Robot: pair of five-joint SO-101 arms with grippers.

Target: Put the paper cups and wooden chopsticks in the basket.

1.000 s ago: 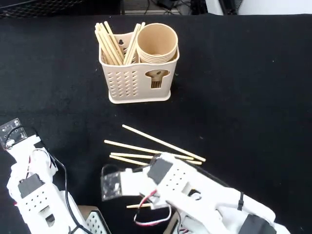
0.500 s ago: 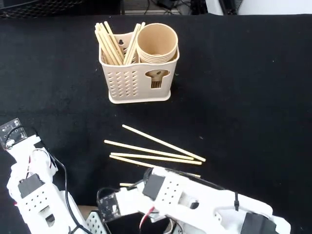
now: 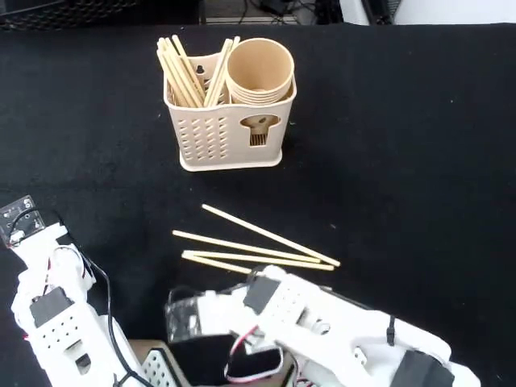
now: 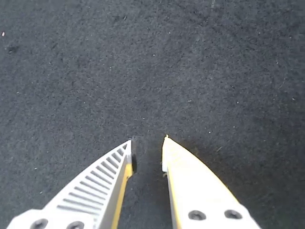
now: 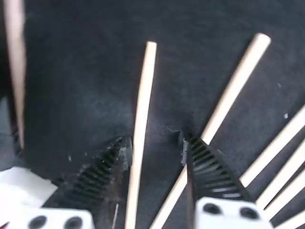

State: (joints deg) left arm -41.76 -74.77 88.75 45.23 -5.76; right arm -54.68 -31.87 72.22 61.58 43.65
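The beige basket (image 3: 211,139) stands at the far side with stacked paper cups (image 3: 260,71) and several wooden chopsticks (image 3: 182,74) in it. Several loose chopsticks (image 3: 258,260) lie on the black cloth in the middle. My right arm (image 3: 282,318) hangs over their near ends. In the right wrist view my right gripper (image 5: 153,140) is open just above the cloth, and one chopstick (image 5: 142,109) lies between its black fingers, close to one of them. A second chopstick (image 5: 228,95) runs slantwise under the tip of the other finger. My left gripper (image 4: 147,141) points at bare cloth with a narrow gap between its tips.
My left arm (image 3: 48,314) sits at the near left corner, away from the chopsticks. More chopstick ends (image 5: 281,143) fan out beside the right gripper. Open cloth lies between the loose chopsticks and the basket, and to the right of the basket.
The right arm came down over the nearest chopsticks, covering the short piece that showed before. The left arm stayed still.
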